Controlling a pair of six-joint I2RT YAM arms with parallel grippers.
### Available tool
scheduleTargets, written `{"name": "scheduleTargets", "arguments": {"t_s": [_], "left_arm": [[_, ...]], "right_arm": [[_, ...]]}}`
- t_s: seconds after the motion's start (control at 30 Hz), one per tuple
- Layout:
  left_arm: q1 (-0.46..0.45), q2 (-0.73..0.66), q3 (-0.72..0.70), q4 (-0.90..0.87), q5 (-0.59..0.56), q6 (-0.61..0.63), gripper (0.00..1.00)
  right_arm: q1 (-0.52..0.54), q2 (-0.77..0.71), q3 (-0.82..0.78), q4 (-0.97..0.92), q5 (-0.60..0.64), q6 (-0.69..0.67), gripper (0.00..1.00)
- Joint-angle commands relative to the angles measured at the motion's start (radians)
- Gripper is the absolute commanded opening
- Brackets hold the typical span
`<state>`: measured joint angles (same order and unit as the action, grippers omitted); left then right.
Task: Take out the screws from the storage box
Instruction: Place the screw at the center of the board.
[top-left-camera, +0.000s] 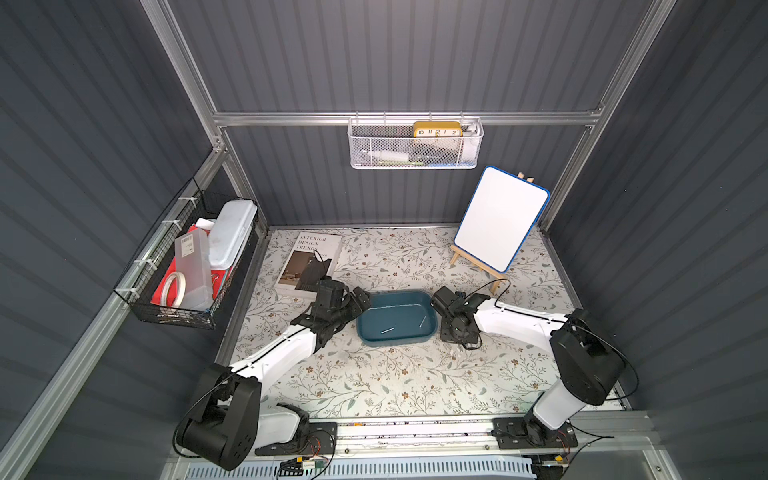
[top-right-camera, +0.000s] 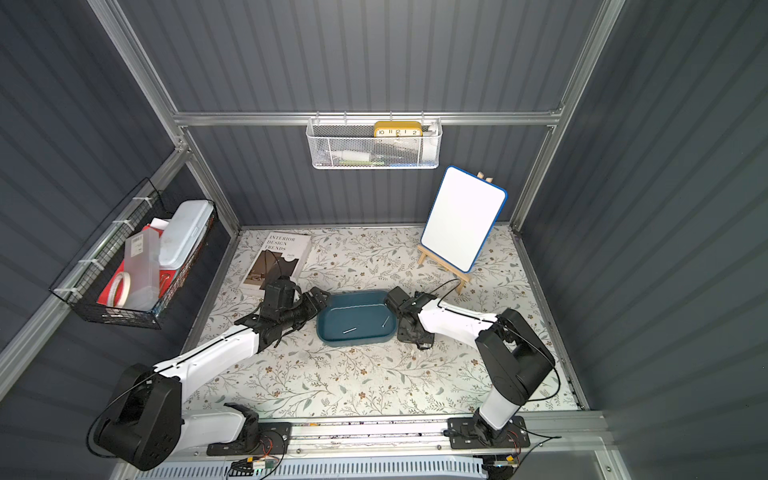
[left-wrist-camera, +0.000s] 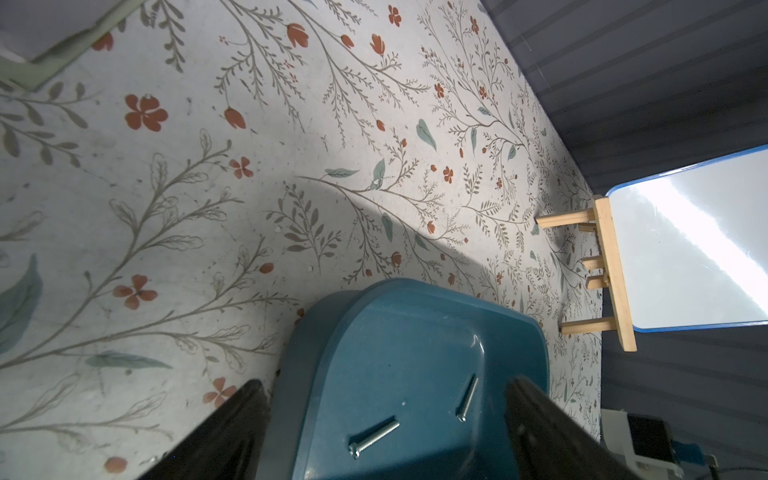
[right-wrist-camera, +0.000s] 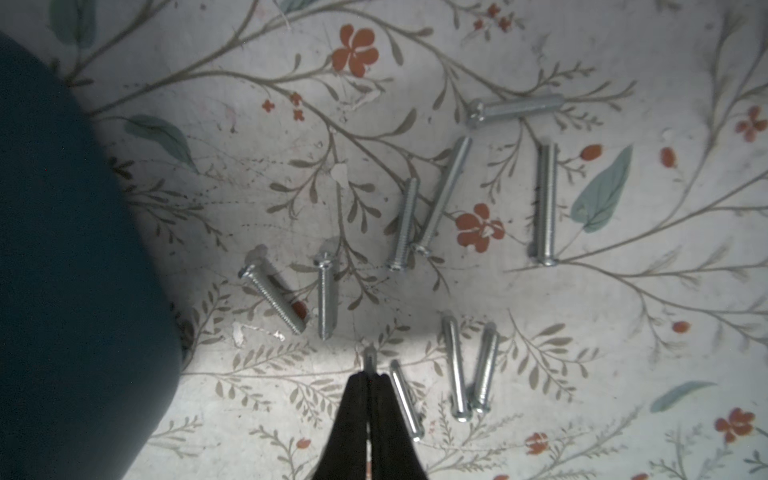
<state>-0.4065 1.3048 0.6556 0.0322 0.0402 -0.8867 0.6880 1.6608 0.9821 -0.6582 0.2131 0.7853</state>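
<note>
The teal storage box (top-left-camera: 376, 322) (top-right-camera: 332, 320) sits mid-table, and its wall shows in the right wrist view (right-wrist-camera: 62, 249). Two silvery screws (top-left-camera: 387, 331) (top-left-camera: 422, 321) lie on its floor, also seen in the left wrist view (left-wrist-camera: 374, 436) (left-wrist-camera: 467, 397). My left gripper (top-left-camera: 362, 300) (left-wrist-camera: 384, 384) is open at the box's left end, fingers (left-wrist-camera: 237, 428) wide apart, holding nothing. My right gripper (top-left-camera: 446, 330) (right-wrist-camera: 369, 376) points down at the table just right of the box, shut on a screw whose tip (right-wrist-camera: 369, 357) sticks out. Several more screws (right-wrist-camera: 440, 195) lie loose on the table there.
A book (top-left-camera: 309, 266) lies behind the left arm. A whiteboard on a wooden easel (top-left-camera: 500, 218) stands at the back right. A black wire basket (top-left-camera: 145, 291) of boxes hangs on the left wall, and a white mesh basket (top-left-camera: 415, 156) on the back wall.
</note>
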Motion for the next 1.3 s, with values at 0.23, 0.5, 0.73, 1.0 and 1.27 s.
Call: {"name": "scheduleTargets", "arguments": {"t_s": [0.23, 0.5, 0.73, 1.0, 1.27], "left_arm": [[-0.005, -0.001, -0.008, -0.011, -0.005, 0.01, 0.91], [-0.005, 0.025, -0.003, -0.021, -0.007, 0.023, 0.87], [-0.005, 0.033, -0.001, -0.018, -0.002, 0.023, 0.83], [-0.005, 0.077, 0.021, -0.038, -0.071, 0.02, 0.77], [-0.005, 0.163, 0.073, -0.061, -0.132, 0.009, 0.72]], "right_arm": [[-0.005, 0.058, -0.002, 0.011, -0.032, 0.033, 0.09], [-0.004, 0.068, 0.0, 0.008, -0.049, 0.028, 0.23], [-0.004, 0.003, 0.013, -0.026, -0.037, 0.028, 0.29], [-0.004, -0.194, 0.021, -0.045, 0.034, 0.04, 0.3], [-0.004, -0.358, -0.033, -0.048, 0.127, 0.041, 0.3]]}}
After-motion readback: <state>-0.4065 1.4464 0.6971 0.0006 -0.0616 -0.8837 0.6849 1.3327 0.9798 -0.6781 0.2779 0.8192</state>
